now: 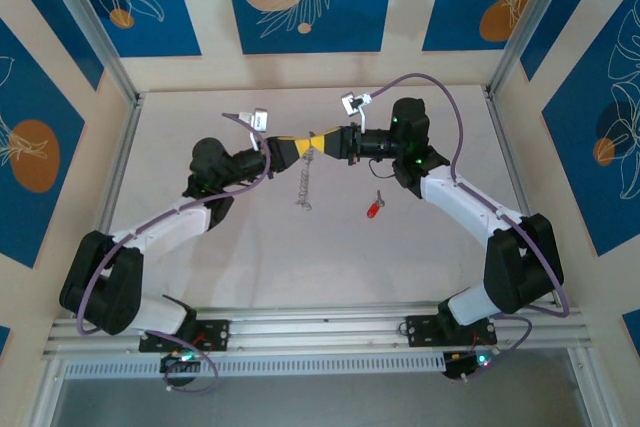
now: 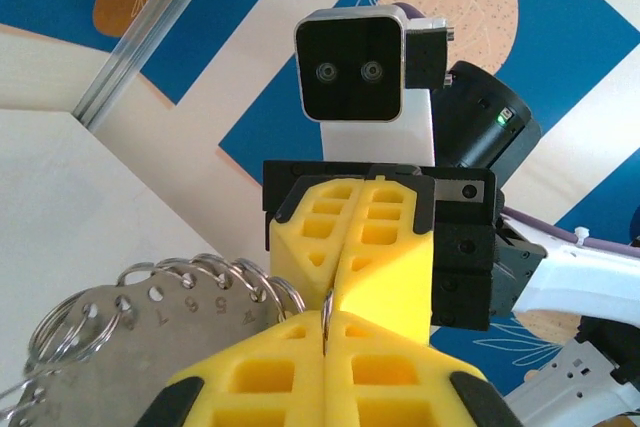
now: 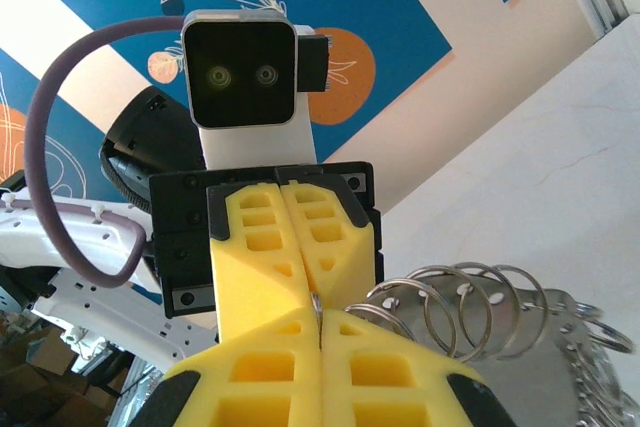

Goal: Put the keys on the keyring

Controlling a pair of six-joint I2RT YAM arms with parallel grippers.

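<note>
Both grippers meet fingertip to fingertip above the far middle of the table [image 1: 300, 267]. The left gripper [image 2: 325, 372] and the right gripper [image 2: 350, 247] are each closed tight on the same thin wire loop of the keyring [image 1: 303, 187]. The wrist views show that loop as a sliver of metal standing upright in the seam between the yellow pads. The rest of the keyring trails from the fingertips toward the near side. Up close it is a flat silvery plate [image 2: 120, 347] with numbered holes and a row of springy wire rings [image 3: 460, 307] threaded through them. Whether its lower end touches the table I cannot tell. The key [image 1: 374, 209] lies loose on the table to the right of the keyring and just near of the right gripper, apart from both grippers. Its long axis runs roughly near to far, with the red head toward the near side and the short blade pointing away. I judge the key to be light, stiff and easy to skid on the smooth surface. The plastic head is the best place to grip it, leaving the blade or its hole free. The keyring is probably light too, but floppy as a bunch, with slick, springy wire. Pinching one loop from both sides, as here, seems the surest way to steady it.
</note>
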